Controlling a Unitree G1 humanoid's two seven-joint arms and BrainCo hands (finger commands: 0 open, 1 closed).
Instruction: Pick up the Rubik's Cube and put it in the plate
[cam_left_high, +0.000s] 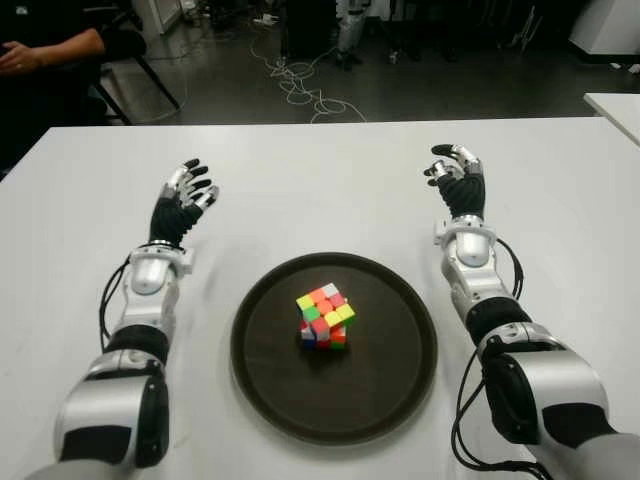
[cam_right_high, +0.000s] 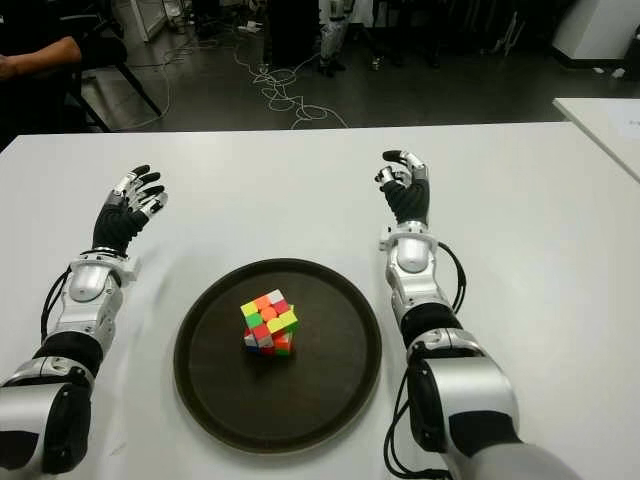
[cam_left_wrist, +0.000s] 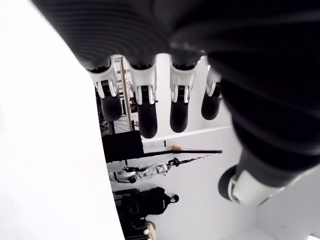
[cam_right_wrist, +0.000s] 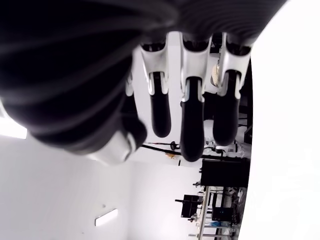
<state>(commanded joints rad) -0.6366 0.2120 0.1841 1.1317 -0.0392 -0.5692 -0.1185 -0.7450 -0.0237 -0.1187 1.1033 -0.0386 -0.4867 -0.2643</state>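
The multicoloured Rubik's Cube (cam_left_high: 325, 316) sits near the middle of the round dark brown plate (cam_left_high: 270, 385) on the white table (cam_left_high: 320, 190). My left hand (cam_left_high: 186, 200) is over the table to the far left of the plate, fingers spread and holding nothing. My right hand (cam_left_high: 455, 175) is beyond the plate's right rim, fingers relaxed and empty. In the wrist views the left hand's fingers (cam_left_wrist: 145, 110) and the right hand's fingers (cam_right_wrist: 192, 120) hang straight with nothing between them. Neither hand touches the cube or the plate.
A seated person's arm (cam_left_high: 45, 50) shows past the table's far left corner. Cables (cam_left_high: 300, 85) lie on the dark floor behind the table. Another white table's corner (cam_left_high: 615, 105) shows at the far right.
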